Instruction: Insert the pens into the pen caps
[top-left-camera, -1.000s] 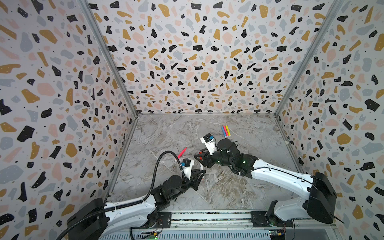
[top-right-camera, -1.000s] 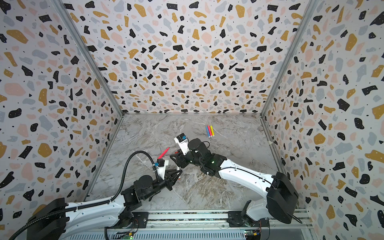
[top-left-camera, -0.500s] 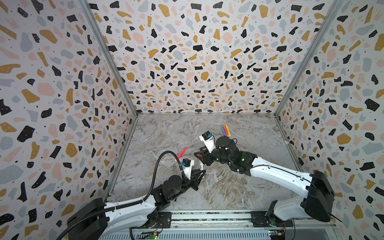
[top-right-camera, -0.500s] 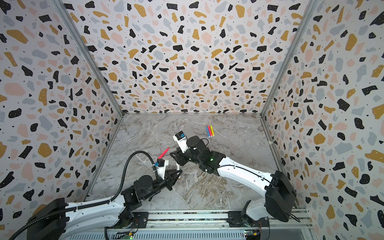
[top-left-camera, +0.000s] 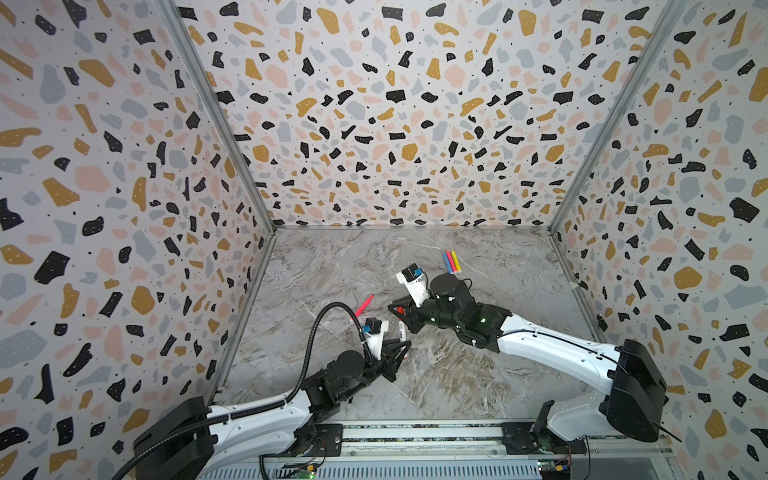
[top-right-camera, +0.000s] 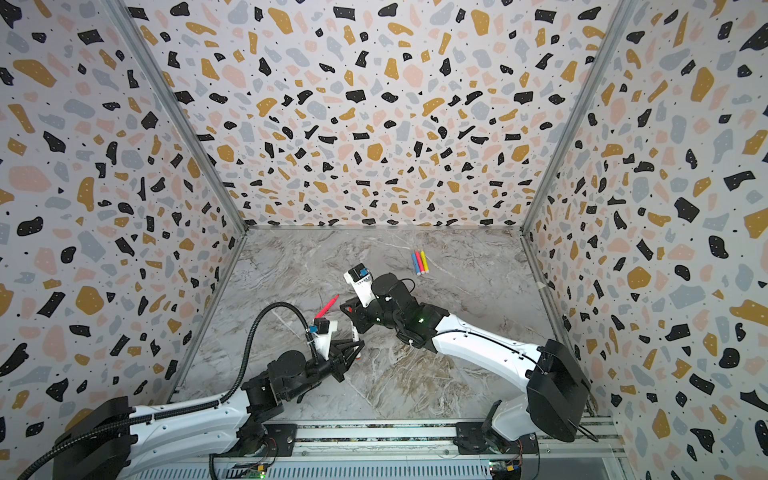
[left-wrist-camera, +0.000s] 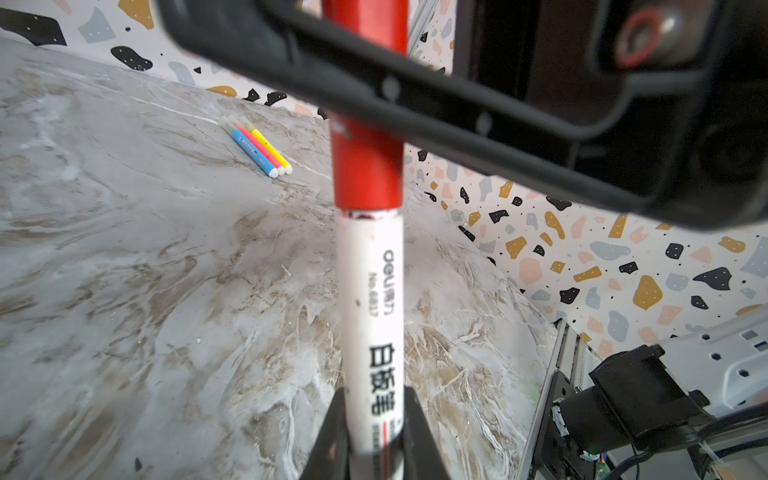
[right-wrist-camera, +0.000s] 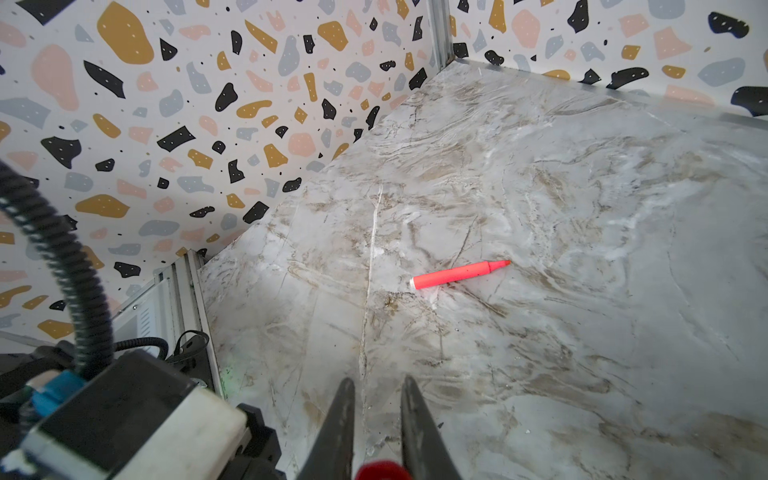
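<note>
In a top view the left gripper (top-left-camera: 402, 348) is clamping the white whiteboard marker (top-left-camera: 402, 331) near the loose pink pen (top-left-camera: 364, 305), the left wrist view is showing the red cap (left-wrist-camera: 368, 166) sitting over its tip, and the right wrist view is showing the right gripper (right-wrist-camera: 377, 382) pinching that cap narrowly, so it should probably be pushing straight along the barrel.

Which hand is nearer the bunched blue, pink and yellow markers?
Right. The right hand is in front of the blue, pink and yellow markers; the left hand is farther forward.
</note>
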